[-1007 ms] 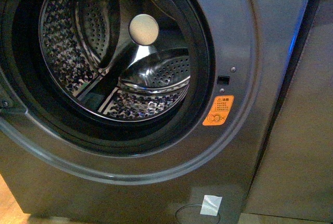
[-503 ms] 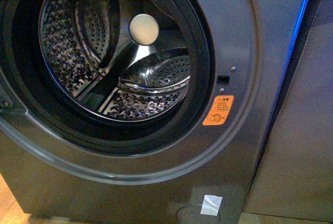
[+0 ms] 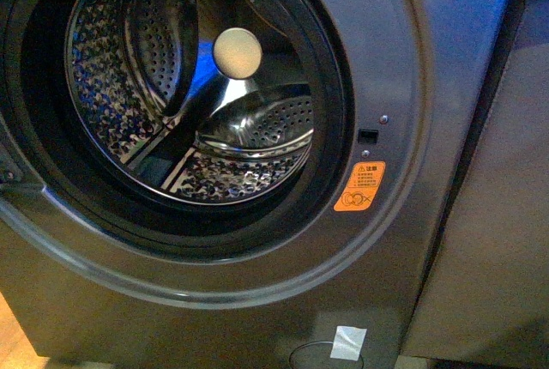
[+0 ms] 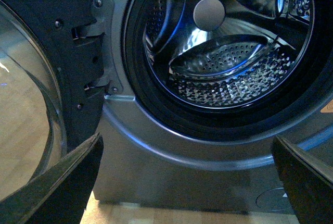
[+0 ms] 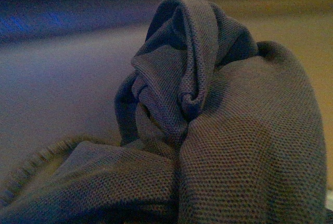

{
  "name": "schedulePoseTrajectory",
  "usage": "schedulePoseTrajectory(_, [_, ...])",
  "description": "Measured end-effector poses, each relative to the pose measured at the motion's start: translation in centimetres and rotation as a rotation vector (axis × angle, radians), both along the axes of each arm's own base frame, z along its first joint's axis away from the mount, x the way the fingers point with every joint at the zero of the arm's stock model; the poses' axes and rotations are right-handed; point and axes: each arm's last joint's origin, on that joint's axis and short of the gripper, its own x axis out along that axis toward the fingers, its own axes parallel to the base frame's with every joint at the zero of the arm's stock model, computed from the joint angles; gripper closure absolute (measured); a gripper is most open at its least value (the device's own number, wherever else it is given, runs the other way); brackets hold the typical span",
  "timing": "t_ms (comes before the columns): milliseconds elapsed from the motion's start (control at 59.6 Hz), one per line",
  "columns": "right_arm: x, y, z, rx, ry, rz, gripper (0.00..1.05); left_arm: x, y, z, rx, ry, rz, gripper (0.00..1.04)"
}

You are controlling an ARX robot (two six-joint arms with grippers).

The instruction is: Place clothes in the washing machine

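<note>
**Right arm nearest the clothes (image 5: 208, 130)**

Dark clothes are filling the right wrist view, hiding the right gripper's fingers; their grip cannot be told. The left gripper (image 4: 186, 139) is hanging spread, empty. Beyond, the washing machine's (image 3: 403, 60) drum (image 3: 111, 86) is gaping at the front view's upper left.

drum (image 3: 111, 103) inside washing machine (image 3: 429, 60), far behind its porthole (image 3: 336, 86) | door (image 4: 31, 109) stands open at left of porthole | sticker (image 3: 359, 186) on front, right of porthole | tag (image 3: 348, 342) lower on same front, under sticker
</note>
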Motion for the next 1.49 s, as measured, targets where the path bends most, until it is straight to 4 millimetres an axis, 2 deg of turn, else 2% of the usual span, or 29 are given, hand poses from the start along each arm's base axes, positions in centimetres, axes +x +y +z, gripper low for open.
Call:
schedulePoseTrajectory(134, [-0.2,3.1,8.0,-0.091,-0.149,0.084,0.95,0.0,0.0,0.0,0.000,0.000,0.000,0.07])
schedulePoseTrajectory(201, [0.0,5.5,13.1,-0.121,-0.235,0.152,0.95,0.0,0.0,0.0,0.000,0.000,0.000,0.07])
schedulePoseTrajectory(285, [0.7,9.1,18.1,-0.128,-0.300,0.254,0.95,0.0,0.0,0.0,0.000,0.000,0.000,0.07])
schedulePoseTrajectory(336, [1.3,11.1,20.1,-0.118,-0.308,0.316,0.95,0.0,0.0,0.0,0.000,0.000,0.000,0.07])
schedulePoseTrajectory(487, [3.1,16.3,24.1,-0.037,-0.271,0.492,0.95,0.0,0.0,0.0,0.000,0.000,0.000,0.07])
schedulePoseTrajectory(604, [4.1,20.2,26.1,0.017,-0.229,0.598,0.95,0.0,0.0,0.0,0.000,0.000,0.000,0.07])
schedulePoseTrajectory(722, [4.9,26.0,28.6,0.080,-0.172,0.747,0.95,0.0,0.0,0.0,0.000,0.000,0.000,0.07])
schedulePoseTrajectory(856, [5.0,30.0,29.6,0.122,-0.127,0.854,0.95,0.0,0.0,0.0,0.000,0.000,0.000,0.07])
schedulePoseTrajectory(990, [5.0,33.4,29.8,0.145,-0.090,0.956,0.95,0.0,0.0,0.0,0.000,0.000,0.000,0.07])
schedulePoseTrajectory(1091, [5.1,34.3,29.6,0.142,-0.077,0.999,0.95,0.0,0.0,0.0,0.000,0.000,0.000,0.07])
schedulePoseTrajectory(1494, [5.1,34.2,29.6,0.137,-0.081,0.984,0.95,0.0,0.0,0.0,0.000,0.000,0.000,0.07])
